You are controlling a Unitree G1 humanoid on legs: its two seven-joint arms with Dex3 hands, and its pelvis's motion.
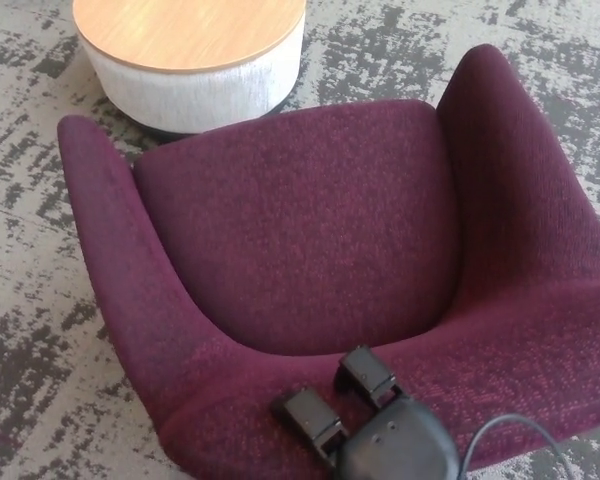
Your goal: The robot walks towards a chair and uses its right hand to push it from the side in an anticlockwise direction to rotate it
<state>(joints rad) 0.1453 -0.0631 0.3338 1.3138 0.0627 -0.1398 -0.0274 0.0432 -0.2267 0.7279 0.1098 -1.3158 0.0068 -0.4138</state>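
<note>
Grey carpet (40, 330) with dark mottled patches is filling the edges of my head view, running down the left side and across the upper right corner. At the upper left of the frame I am seeing a round low table (195, 75) with pale ribbed sides, and its light wooden tabletop (185, 28) is catching the room light.

I am looking down on the chair (300, 230), a deep maroon upholstered armchair that is taking up most of the middle of the frame. Its seat cushion is lying in the centre, one padded side is sweeping down the left, another is rising at the upper right, and a wide padded band is curving along the lower edge of the picture. The upper left of the chair is sitting close to the round table.

My right hand (365, 425) is showing at the bottom centre of the frame, black and blocky, with a dark cable (500, 435) looping off to its right. Two thick fingers (308, 418) are sticking out toward the upper left, spread apart and gripping nothing, and they are lying against the padded band at the lower edge of the chair. I am not seeing my left hand anywhere in this view.
</note>
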